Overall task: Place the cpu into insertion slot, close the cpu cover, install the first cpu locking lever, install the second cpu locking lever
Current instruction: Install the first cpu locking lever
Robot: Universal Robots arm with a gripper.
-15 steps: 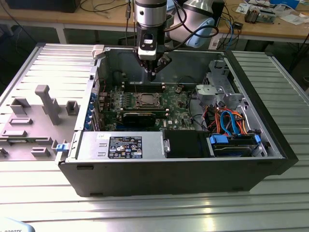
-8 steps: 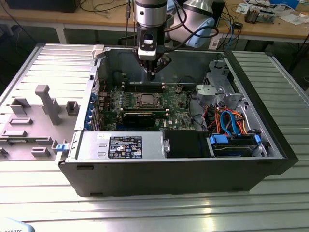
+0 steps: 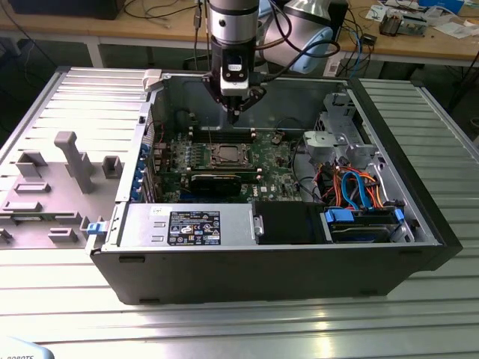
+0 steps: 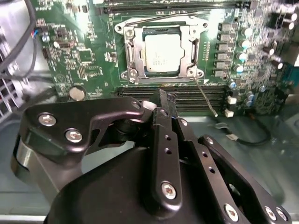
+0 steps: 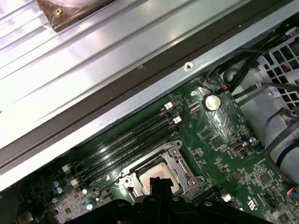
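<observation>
The cpu (image 4: pixel 162 52) lies flat in its socket on the green motherboard, silver top up. The cpu cover (image 4: pixel 132 49) is down over it, its window framing the chip. One thin wire lever (image 4: pixel 206 99) sticks out from a socket corner across the memory slots. Another (image 4: pixel 154 19) runs along the socket's far side. My gripper (image 4: pixel 161 98) hangs shut and empty above the board, apart from the socket. In the exterior view the gripper (image 3: pixel 233 114) points down just behind the cpu (image 3: pixel 226 155). The first wrist view shows the cpu (image 5: pixel 163 173) and cover (image 5: pixel 181 162) past the gripper (image 5: pixel 156 183).
Black memory slots (image 4: pixel 187 100) lie between my gripper and the socket. A long black card (image 3: pixel 217 182) sits in front of the socket. Orange and blue cables (image 3: pixel 352 187) and a metal drive cage (image 3: pixel 337 138) fill the exterior view's right. The case walls (image 3: pixel 254 82) ring the board.
</observation>
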